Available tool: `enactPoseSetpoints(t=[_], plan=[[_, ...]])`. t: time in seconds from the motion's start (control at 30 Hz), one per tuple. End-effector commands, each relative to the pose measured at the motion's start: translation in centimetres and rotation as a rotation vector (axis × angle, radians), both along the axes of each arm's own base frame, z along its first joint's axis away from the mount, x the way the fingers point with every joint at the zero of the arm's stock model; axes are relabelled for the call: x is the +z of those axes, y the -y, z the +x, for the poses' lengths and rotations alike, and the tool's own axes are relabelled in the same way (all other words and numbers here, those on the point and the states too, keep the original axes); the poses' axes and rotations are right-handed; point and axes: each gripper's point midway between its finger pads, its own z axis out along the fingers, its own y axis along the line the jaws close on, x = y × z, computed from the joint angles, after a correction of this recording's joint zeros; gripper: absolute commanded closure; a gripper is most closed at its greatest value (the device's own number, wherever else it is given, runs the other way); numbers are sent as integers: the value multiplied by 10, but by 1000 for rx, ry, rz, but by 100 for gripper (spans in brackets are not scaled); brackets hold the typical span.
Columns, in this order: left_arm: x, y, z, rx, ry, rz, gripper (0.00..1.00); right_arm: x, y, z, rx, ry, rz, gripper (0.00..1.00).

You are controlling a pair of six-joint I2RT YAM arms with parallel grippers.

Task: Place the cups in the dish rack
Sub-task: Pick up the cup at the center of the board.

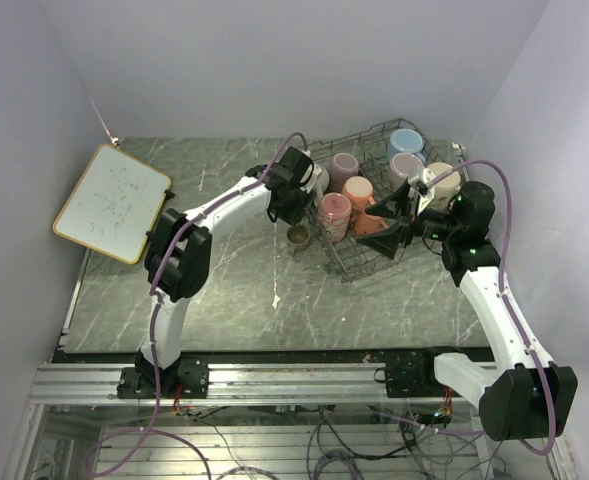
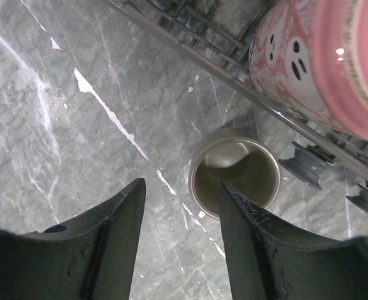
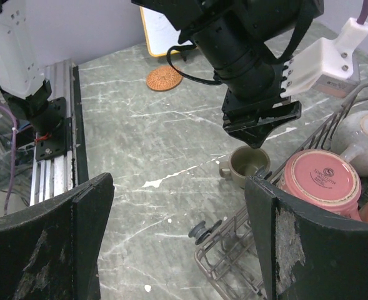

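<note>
The small olive-brown mug (image 2: 233, 178) stands upright on the marble table (image 2: 59, 112), just outside the dish rack (image 2: 196, 59), near a pink floral mug (image 2: 290, 62) set upside down inside it; the left gripper (image 2: 182, 187) hovers above the olive mug, jaws spread, empty; the right gripper (image 3: 179, 187) hangs by the rack's near corner, jaws wide apart, holding nothing.

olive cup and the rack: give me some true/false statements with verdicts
1. The olive cup stands upright on the table, outside the dish rack. True.
2. The left gripper is shut on it. False: it is open above the cup, holding nothing.
3. The floral pink cup sits in the rack. True.
4. The right gripper holds a cup. False: it is open and empty.
5. The cork coaster lies in the rack. False: it lies on the table, near the whiteboard.
</note>
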Motion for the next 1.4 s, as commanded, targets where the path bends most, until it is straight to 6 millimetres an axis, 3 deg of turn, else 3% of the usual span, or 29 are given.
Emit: enactPoseSetpoints(t=[0.0,0.2,0.53,0.7,1.0,1.17,1.37], plan=[[-6,8,-1,-44,-47,-19,42,14,2,1,-12,57,-3,15],[-16,12,2,-54,-84,-39,52,14,2,0,-11,55,-3,15],[-36,7,5,-46,-121,-15,57,14,2,0,-11,55,-2,15],[-41,7,7,-43,-132,-20,66,13,2,1,-12,53,-3,15],[-42,9,5,-49,-138,-35,71,12,2,2,-15,52,-4,15],[-42,6,5,-39,-134,-31,92,13,2,1,-16,57,-5,15],[-32,-6,0,-10,-116,-24,93,13,3,2,-20,57,-5,15]])
